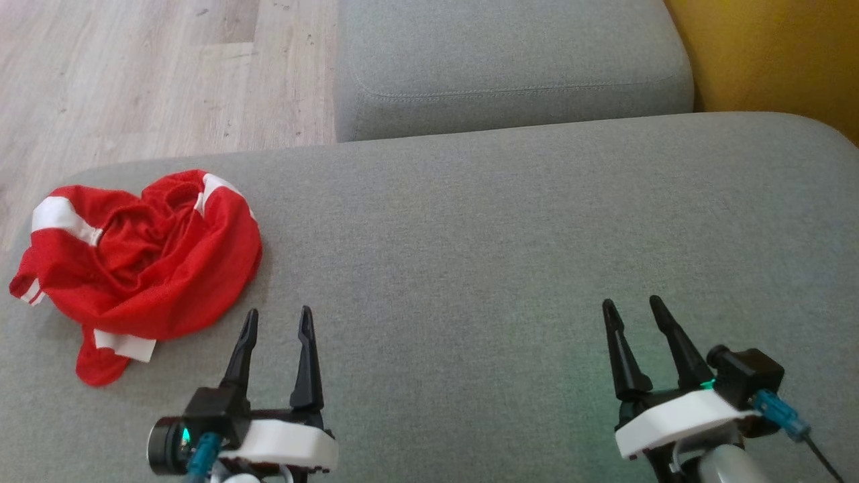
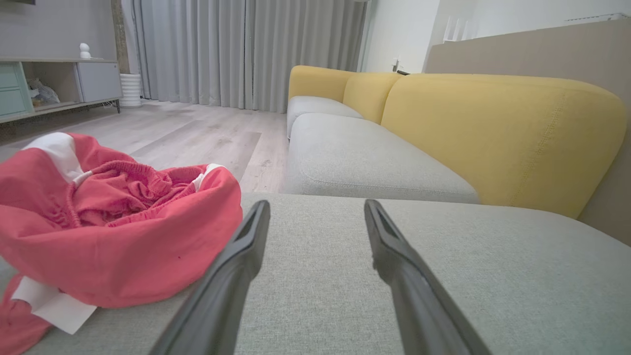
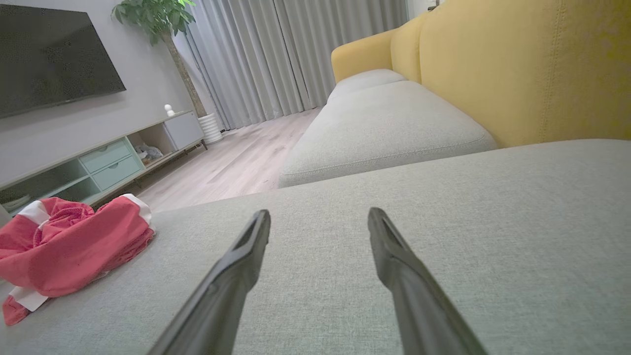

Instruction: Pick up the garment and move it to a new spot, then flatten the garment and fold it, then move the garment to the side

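A red garment (image 1: 144, 261) with white bands lies crumpled in a heap at the left of the grey sofa seat (image 1: 503, 235). In the left wrist view the garment (image 2: 113, 236) bulges just left of my fingers, its elastic waistband showing on top. My left gripper (image 1: 278, 320) stands open a little to the right of the heap, nothing between its fingers. My right gripper (image 1: 632, 306) is open too, far to the right over bare cushion. In the right wrist view the garment (image 3: 74, 241) rests well off to the left.
A second grey seat cushion (image 1: 510, 60) lies beyond, with the yellow backrest (image 1: 772, 54) at the right. Wooden floor (image 1: 134, 74) drops away past the seat's far left edge. A TV cabinet (image 3: 98, 158) and curtains (image 2: 246, 49) stand across the room.
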Controlling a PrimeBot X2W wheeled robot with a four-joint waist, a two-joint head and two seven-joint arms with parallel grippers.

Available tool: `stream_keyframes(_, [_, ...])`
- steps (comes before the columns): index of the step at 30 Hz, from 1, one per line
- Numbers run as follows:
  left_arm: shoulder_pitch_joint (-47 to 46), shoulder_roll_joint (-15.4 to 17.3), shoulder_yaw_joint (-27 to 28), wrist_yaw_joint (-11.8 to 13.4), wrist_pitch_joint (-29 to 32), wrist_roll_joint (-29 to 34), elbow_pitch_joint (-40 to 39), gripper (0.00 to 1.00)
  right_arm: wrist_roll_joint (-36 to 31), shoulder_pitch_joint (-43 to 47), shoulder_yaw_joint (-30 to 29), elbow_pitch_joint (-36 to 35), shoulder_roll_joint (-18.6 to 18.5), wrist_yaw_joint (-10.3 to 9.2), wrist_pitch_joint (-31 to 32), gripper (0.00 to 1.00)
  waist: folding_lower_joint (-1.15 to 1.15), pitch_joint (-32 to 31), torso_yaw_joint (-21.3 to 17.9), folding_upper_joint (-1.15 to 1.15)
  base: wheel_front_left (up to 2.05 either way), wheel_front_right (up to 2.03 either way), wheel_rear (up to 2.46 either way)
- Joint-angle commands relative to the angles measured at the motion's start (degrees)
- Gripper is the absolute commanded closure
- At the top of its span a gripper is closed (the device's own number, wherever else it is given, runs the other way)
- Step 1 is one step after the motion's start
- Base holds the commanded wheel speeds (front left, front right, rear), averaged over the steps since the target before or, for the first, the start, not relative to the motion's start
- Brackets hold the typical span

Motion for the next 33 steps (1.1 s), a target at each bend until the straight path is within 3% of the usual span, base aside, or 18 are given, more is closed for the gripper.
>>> stream_keyframes(1, [-3.22,0.70,0.96,0.77,-0.92,1.95,-1.55,0.00,-1.70,-3.46,0.74,-1.97,0.03,-0.03,-0.97,0.00,0.00,0.01,-0.02,0.00,0.00,0.00,0.00])
stream_keyframes(21, [-4.34,-1.56,2.46,4.47,-4.61,13.79,4.54,0.00,-16.79,-4.76,-0.55,1.76,-0.17,-0.04,-4.69,0.00,0.00,-0.59,-0.08,0.00,0.00,0.00,0.00])
stream_keyframes(33, [-4.23,-2.35,3.60,3.46,-4.75,15.22,5.51,0.00,-16.43,-4.85,-1.55,2.81,-0.17,-0.04,-4.83,0.00,0.00,-0.42,0.14,0.00,0.00,0.00,0.00])
